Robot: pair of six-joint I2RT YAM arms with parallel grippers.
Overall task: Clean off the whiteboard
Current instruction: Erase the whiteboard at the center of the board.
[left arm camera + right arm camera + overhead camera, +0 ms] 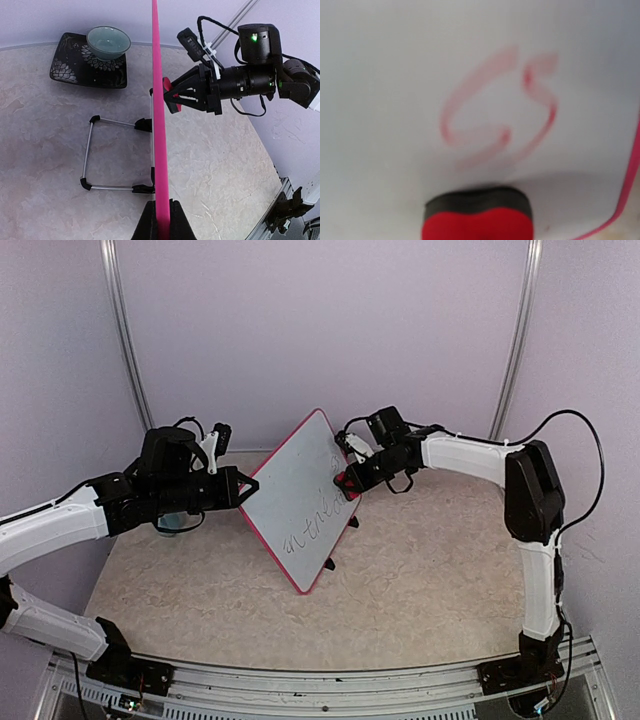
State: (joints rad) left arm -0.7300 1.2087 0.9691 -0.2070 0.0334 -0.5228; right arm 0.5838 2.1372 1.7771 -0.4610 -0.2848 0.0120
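1. Whiteboard (300,495) tilted over worktop (430,580) middle, frame edge clamped in left claw (247,486).
2. Right claw (174,95) clamped on red eraser (477,222), at board's face.
3. Left to wipe: dark writing (312,525), faint red marks (500,120); seemingly barely begun.

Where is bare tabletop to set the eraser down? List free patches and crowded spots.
Free: the table between the whiteboard and the near rail, and right of the board inside the right arm's bend. Crowded: mid-table, where left hand and right hand with eraser meet the board over the wire stand; left of it, the bowl on a black plate.
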